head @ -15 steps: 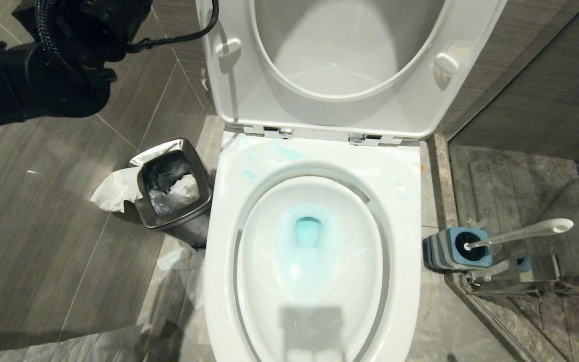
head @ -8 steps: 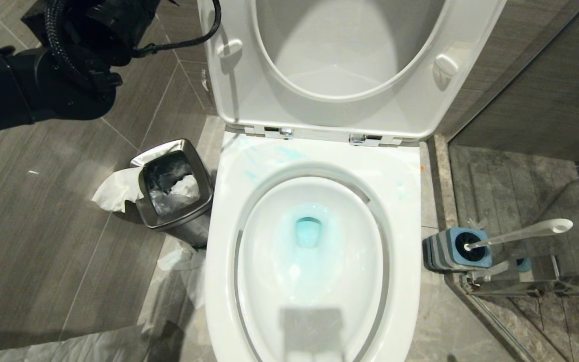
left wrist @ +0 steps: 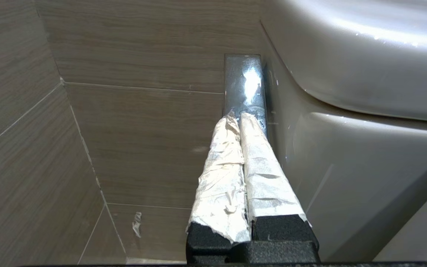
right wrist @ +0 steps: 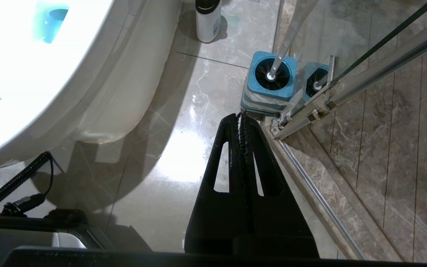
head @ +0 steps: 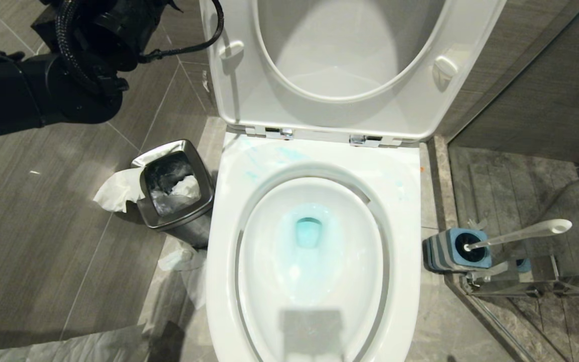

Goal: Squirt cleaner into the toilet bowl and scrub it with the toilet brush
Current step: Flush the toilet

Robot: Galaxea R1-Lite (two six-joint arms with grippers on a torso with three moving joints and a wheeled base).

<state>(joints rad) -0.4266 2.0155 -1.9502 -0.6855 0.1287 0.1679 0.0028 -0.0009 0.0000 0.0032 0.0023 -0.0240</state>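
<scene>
Left end effector [left wrist: 240, 118] nearer toilet bowl [left wrist: 365, 111]

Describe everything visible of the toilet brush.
The toilet brush is a thin, pale, translucent stick ending in a rounded knob. It leans out of a square holder with a blue top and grey striped sides. Dark bristles fill the holder's opening. It stands on the floor right of the toilet bowl, by the glass shower partition. No gripper touches it.

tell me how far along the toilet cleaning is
Cleaner already tints the water in the toilet bowl turquoise. The toilet brush stands in its holder. In hand: the shut left claw points at a chrome flush plate beside the tank. The right claw is shut and empty.
</scene>
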